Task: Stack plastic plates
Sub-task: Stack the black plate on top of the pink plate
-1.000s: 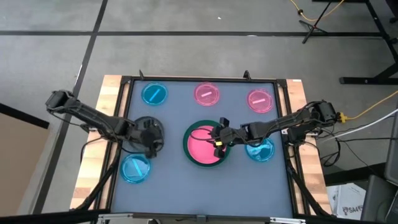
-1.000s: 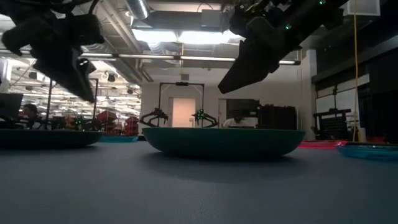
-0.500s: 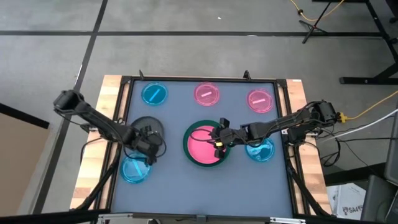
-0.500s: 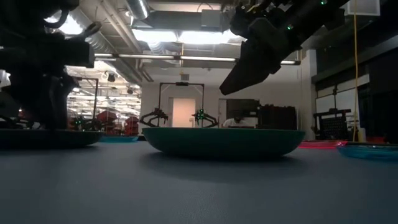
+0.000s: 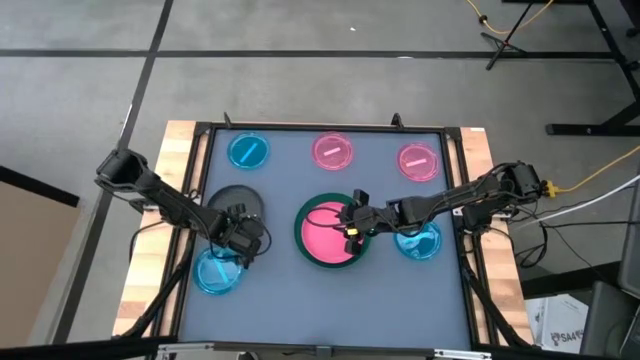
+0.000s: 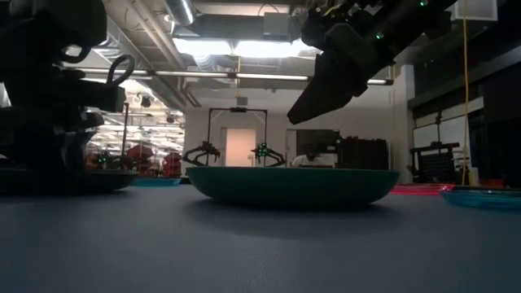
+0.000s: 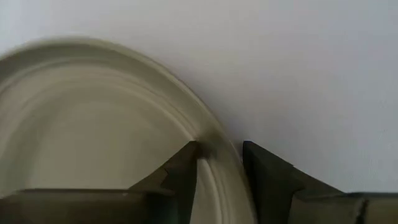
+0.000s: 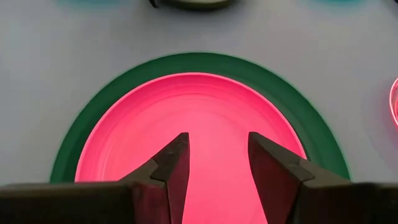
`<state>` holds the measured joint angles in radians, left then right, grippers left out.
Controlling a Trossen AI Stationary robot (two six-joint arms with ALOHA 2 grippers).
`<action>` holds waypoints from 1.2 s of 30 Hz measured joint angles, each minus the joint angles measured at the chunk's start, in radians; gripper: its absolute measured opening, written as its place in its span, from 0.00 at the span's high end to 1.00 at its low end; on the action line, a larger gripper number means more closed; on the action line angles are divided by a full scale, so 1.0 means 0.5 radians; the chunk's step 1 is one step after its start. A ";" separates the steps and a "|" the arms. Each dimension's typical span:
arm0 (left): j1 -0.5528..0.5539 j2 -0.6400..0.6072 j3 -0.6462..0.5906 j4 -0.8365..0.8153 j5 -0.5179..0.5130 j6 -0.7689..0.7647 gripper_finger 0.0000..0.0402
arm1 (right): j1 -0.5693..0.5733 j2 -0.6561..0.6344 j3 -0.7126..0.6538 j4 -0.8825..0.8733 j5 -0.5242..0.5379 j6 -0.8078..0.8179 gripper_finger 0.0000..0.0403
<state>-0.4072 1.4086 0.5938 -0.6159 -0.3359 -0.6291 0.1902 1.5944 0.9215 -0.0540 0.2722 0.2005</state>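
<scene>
Straddling grey plate (image 5: 217, 272) rim: left tool (image 7: 219, 163).

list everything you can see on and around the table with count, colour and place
green plate: one, dark green, table centre
hot pink plate: one, nested inside the green plate
small blue plates: three; far left, near left, right, under the right arm
small pink plates: two; far centre, far right
grey plate: one, dark grey, left, beside the left arm
table: one, grey-blue mat, wooden edges
left gripper: fingers open, straddling the grey plate's rim
right gripper: fingers open, above the hot pink plate
</scene>
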 joint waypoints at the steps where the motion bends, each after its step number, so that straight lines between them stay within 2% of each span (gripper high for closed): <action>1: 0.000 0.008 0.000 0.000 -0.001 0.016 0.73 | 0.000 0.000 0.000 0.000 0.000 -0.001 0.62; 8: 0.002 0.008 0.027 -0.028 -0.055 0.203 0.91 | 0.021 0.000 0.000 0.001 -0.002 0.004 0.62; 13: 0.002 0.010 0.189 -0.181 -0.125 0.356 0.98 | 0.136 -0.020 0.000 -0.051 -0.003 0.013 0.62; 20: 0.001 0.011 0.511 -0.329 -0.150 0.547 0.99 | 0.341 -0.098 0.001 -0.187 0.034 0.188 0.62; 27: 0.001 0.011 0.731 -0.370 -0.297 0.600 0.99 | 0.561 -0.098 0.001 -0.274 0.242 0.364 0.62; 30: -0.013 0.014 0.789 -0.303 -0.330 0.635 0.99 | 0.648 -0.098 0.001 -0.273 0.276 0.454 0.62; 36: -0.108 0.173 0.907 0.002 -0.340 0.995 0.98 | 0.833 -0.098 0.001 -0.322 0.236 0.715 0.62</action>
<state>-0.4615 1.4949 1.0473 -0.6150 -0.5061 -0.1317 0.6069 1.5452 0.9218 -0.2148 0.3901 0.5577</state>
